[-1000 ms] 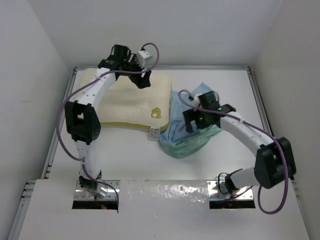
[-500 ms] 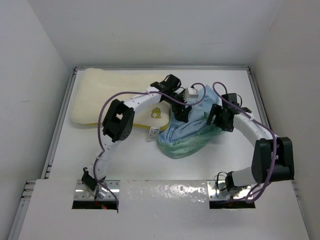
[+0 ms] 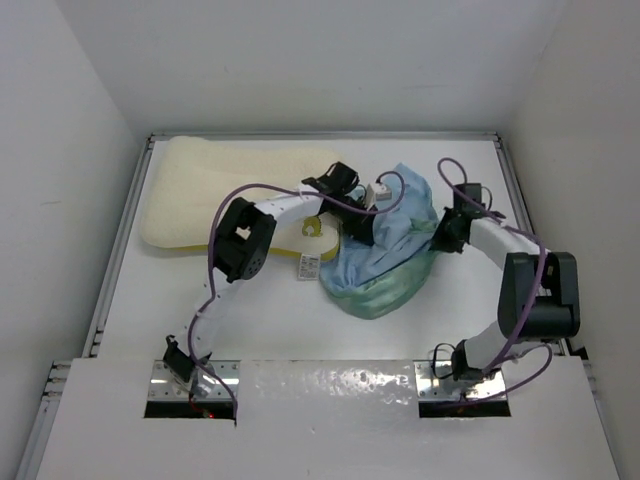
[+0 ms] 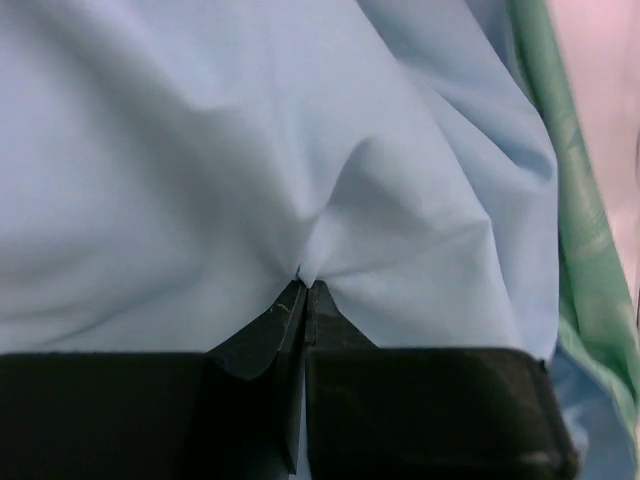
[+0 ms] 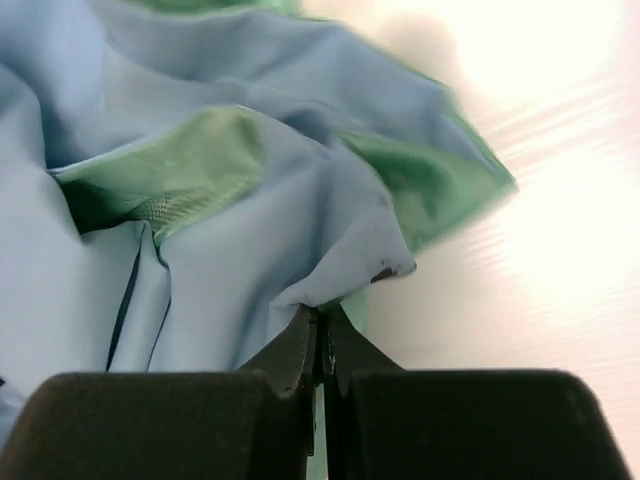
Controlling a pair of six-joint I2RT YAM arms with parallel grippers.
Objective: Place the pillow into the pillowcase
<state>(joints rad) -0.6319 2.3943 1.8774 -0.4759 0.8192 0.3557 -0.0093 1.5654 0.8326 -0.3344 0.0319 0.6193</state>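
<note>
The cream pillow (image 3: 225, 195) lies flat at the back left, its yellow logo near its right end. The pillowcase (image 3: 388, 255) sits crumpled right of it, light blue on top with sea-green along its near edge. My left gripper (image 3: 372, 232) rests on the heap's left side; in the left wrist view the gripper (image 4: 305, 283) is shut on a pinch of blue pillowcase (image 4: 300, 150). My right gripper (image 3: 437, 240) is at the heap's right edge; in the right wrist view it (image 5: 319, 313) is shut on a fold of the pillowcase (image 5: 240, 250).
White walls enclose the table on three sides, with a raised metal rim (image 3: 118, 260) along the left. The left arm (image 3: 245, 240) arches over the pillow's right end. The right arm's elbow (image 3: 538, 295) stands near the right wall. Purple cables loop above both arms.
Both arms swung onto the pillowcase: the left from over the pillow, the right toward the heap's right edge. Both grippers went from open to shut on the fabric.
</note>
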